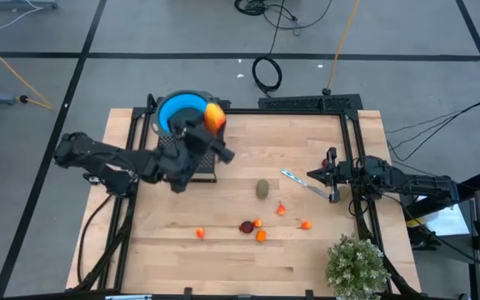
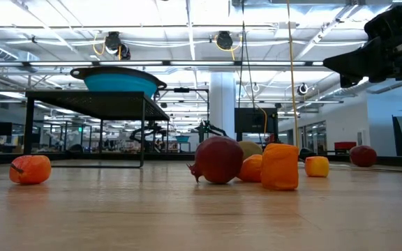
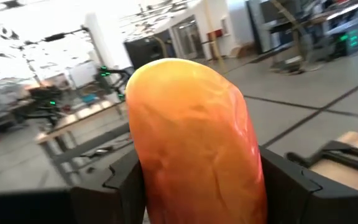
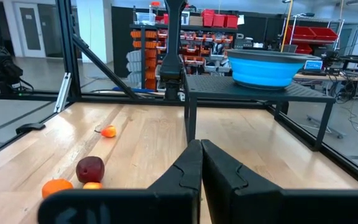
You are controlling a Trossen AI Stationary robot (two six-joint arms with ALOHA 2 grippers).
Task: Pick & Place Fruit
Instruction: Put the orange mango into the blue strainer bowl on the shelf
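Overall, the pale planked wooden bench [image 1: 223,242] carries everything, its smooth boards edged by a black metal frame. At its rear left stands a black perforated-metal rack [image 4: 253,88] on thin square legs, and on the rack sits a round blue plastic bowl with a dark rim [image 1: 178,108]. A bushy green potted plant [image 1: 357,265] with fine, dense foliage occupies the front right corner.

The left arm reaches across the rear left of the bench with the left tool [image 1: 209,132] raised beside the bowl. Its two dark, blocky fingers [image 3: 124,180] are clamped on the long red-orange toy fruit [image 3: 194,143], a glossy, rounded, elongated piece shading from yellow-orange to red; in the high view it sits at the bowl's right rim, and whether it touches the bowl cannot be told. The right arm lies along the right edge, the right tool [image 4: 201,163] with its matte angular fingers pressed together and holding nothing.

A thin silvery-blue utensil [image 1: 302,183] lies flat just in front of the right tool. Near the bench centre rests the brownish-green oval fruit [image 1: 262,189], dull in finish. In front of it lies the dark red round fruit [image 2: 217,160], smooth with a small pointed tip, touching or just beside two tiny orange fruits [image 1: 260,231]. Further tiny orange fruits lie apart: one to the left [image 1: 200,233], one near the oval [image 1: 281,209] and one to the right [image 1: 306,224].
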